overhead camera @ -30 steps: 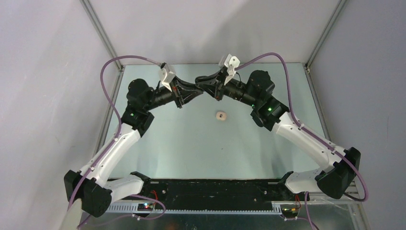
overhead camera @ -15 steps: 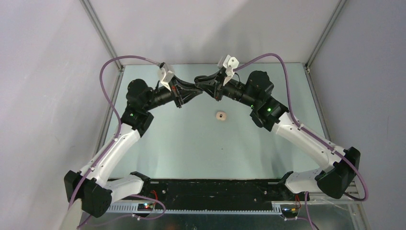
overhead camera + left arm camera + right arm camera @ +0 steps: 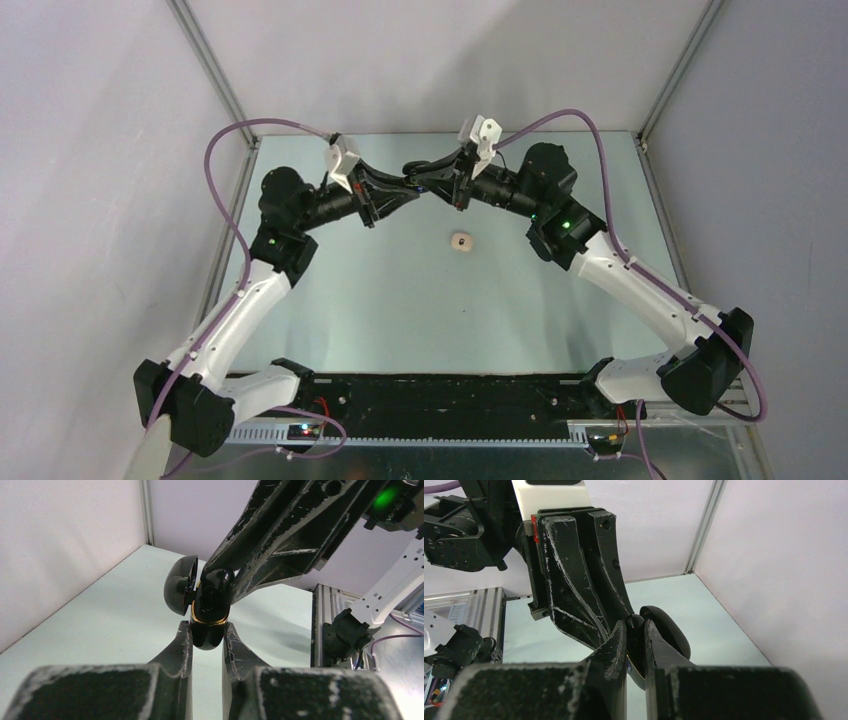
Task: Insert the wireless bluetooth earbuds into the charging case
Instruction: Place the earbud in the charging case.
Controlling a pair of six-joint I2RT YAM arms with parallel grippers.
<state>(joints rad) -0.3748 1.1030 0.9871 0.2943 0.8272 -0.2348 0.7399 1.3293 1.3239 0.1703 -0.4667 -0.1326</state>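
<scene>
Top view: left gripper [image 3: 404, 186] and right gripper [image 3: 416, 172] meet tip to tip; a cream piece [image 3: 460, 241] lies on the table [image 3: 400, 300], base-side of the case.
Left wrist: the left gripper clamps the glossy black case [image 3: 206, 636] low on its body, its lid [image 3: 177, 585] open. The black earbud [image 3: 218, 577] sits at the case mouth.
Right wrist: the right gripper pinches the earbud. It is likely light, hard and slippery, best pinched by its sides.

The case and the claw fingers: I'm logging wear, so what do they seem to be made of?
Case: likely glossy black plastic, since it mirrors highlights; a gold, metallic-looking band rims its opening. Left claw fingers: probably hard matte black plastic, scuffed with whitish scratches.
</scene>
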